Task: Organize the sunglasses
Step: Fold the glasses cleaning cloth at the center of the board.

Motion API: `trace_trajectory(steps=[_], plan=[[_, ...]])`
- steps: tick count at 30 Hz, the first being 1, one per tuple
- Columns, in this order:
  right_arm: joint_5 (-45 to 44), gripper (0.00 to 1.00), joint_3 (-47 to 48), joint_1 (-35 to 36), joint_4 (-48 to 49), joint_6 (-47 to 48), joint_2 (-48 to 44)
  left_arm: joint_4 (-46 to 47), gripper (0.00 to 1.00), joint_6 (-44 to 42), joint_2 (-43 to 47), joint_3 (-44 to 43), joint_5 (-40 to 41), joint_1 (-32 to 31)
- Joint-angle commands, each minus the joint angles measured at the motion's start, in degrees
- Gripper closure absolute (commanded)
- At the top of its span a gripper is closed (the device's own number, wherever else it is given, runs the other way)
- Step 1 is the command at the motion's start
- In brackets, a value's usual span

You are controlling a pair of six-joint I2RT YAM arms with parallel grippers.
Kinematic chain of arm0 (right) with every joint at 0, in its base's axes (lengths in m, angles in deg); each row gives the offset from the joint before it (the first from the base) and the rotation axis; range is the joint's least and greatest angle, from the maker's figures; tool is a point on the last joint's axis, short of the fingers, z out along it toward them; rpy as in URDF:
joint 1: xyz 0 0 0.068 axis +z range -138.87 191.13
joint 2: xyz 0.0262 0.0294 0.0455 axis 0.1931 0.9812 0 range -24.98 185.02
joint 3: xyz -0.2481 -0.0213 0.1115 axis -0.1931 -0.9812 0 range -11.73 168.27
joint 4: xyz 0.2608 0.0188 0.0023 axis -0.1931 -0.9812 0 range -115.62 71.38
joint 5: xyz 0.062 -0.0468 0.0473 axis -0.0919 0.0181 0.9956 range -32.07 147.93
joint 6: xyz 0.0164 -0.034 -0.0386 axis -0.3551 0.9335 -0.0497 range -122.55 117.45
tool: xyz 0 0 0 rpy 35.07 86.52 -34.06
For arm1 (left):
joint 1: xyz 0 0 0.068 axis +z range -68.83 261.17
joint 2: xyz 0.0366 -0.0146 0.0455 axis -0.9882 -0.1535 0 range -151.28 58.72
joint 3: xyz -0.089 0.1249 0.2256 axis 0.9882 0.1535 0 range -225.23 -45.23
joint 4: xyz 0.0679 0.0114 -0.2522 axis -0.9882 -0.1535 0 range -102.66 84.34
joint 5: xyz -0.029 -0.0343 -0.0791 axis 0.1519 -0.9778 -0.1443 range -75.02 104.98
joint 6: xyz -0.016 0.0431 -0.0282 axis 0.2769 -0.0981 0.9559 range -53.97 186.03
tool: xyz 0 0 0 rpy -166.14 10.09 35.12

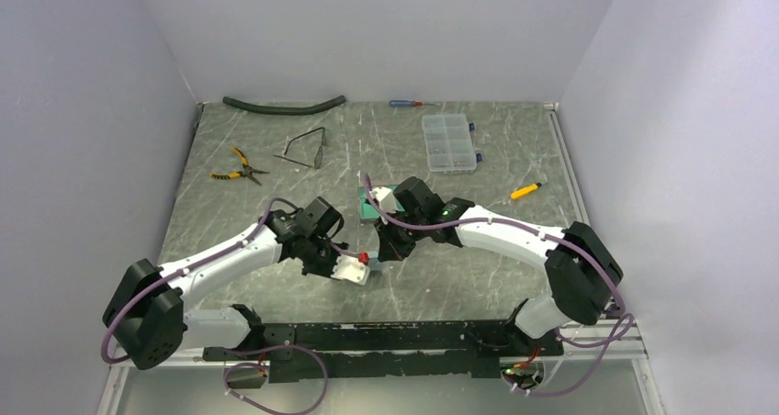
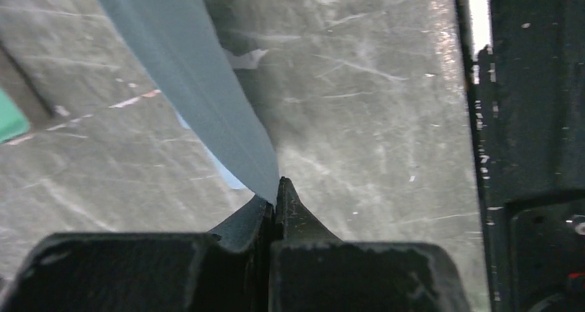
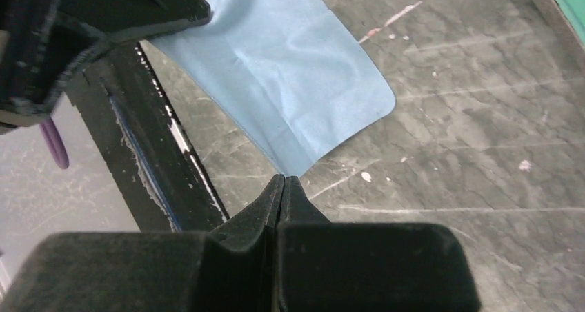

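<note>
The sunglasses (image 1: 308,149), thin dark wire frames with the arms unfolded, lie on the table at the back left, far from both grippers. A light blue cloth (image 3: 290,70) is stretched between the two grippers just above the table, near its front middle. My left gripper (image 2: 277,184) is shut on one edge of the cloth (image 2: 200,84). My right gripper (image 3: 284,179) is shut on the opposite corner. In the top view the arms meet at the centre and hide the cloth.
A case with teal lining (image 1: 372,204) sits right behind the grippers. Yellow-handled pliers (image 1: 237,167) lie left of the sunglasses. At the back are a black hose (image 1: 285,106), a screwdriver (image 1: 409,104) and a clear organizer box (image 1: 448,142). A yellow tool (image 1: 525,191) lies to the right.
</note>
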Motion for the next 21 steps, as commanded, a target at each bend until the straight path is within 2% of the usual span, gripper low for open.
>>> trace_trajectory(steps=[1, 7, 21], plan=[[2.5, 1.0, 0.1, 1.1, 3.6, -1.4, 0.0, -4.1, 0.97, 5.4, 1.6, 1.1, -1.7, -1.1], [4.7, 1.0, -0.4, 1.6, 4.4, -1.4, 1.8, -8.7, 0.97, 11.8, 0.9, 1.1, -3.2, -3.1], [5.9, 1.0, 3.5, 1.4, 3.4, 1.2, 9.0, -2.4, 0.97, 14.4, 0.8, 7.3, 0.8, -3.3]])
